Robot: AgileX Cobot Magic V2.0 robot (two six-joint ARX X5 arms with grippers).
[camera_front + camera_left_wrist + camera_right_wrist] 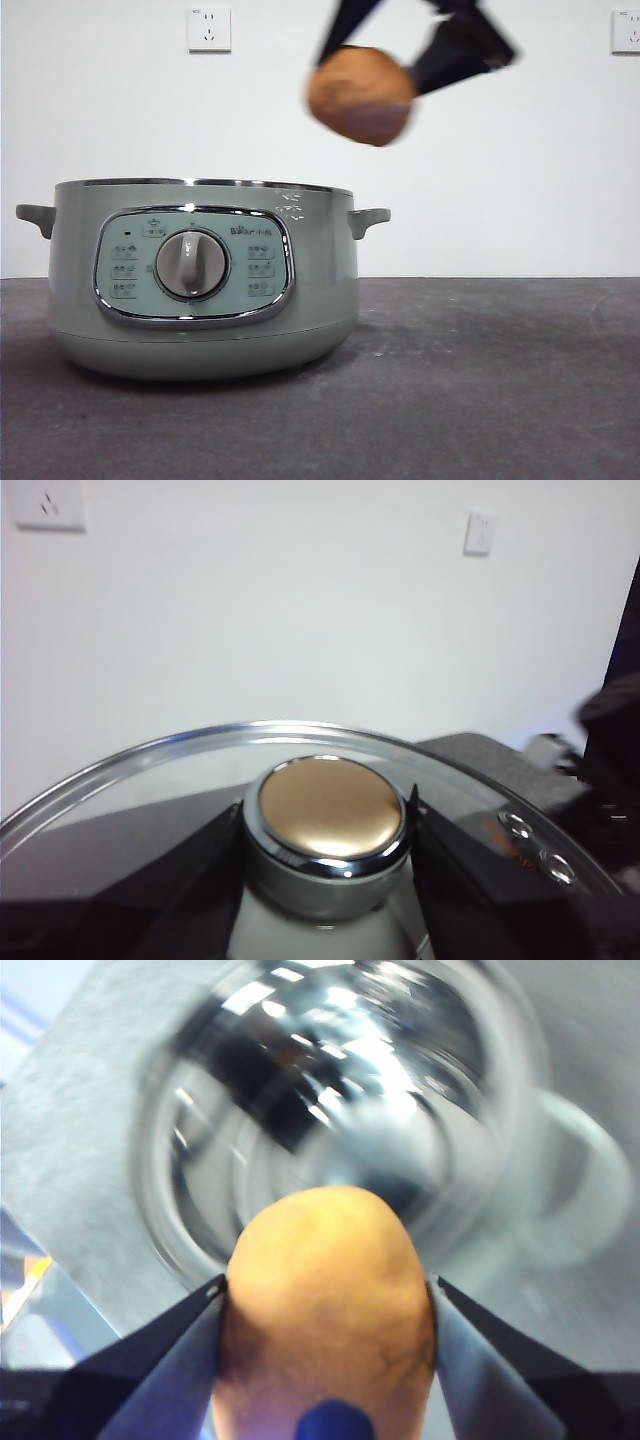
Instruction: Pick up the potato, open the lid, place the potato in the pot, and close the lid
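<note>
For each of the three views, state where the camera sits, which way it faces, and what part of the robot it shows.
Front view: low at table height, facing the pot and the wall; the right gripper carries the potato above the pot's right handle.
Left wrist view: on the left arm, facing the wall; the left gripper clamps the lid by its knob.
Right wrist view: on the right arm, looking down into the open pot; its jaws clamp the potato.
Shared: front and right wrist views both show potato and pot.
</note>
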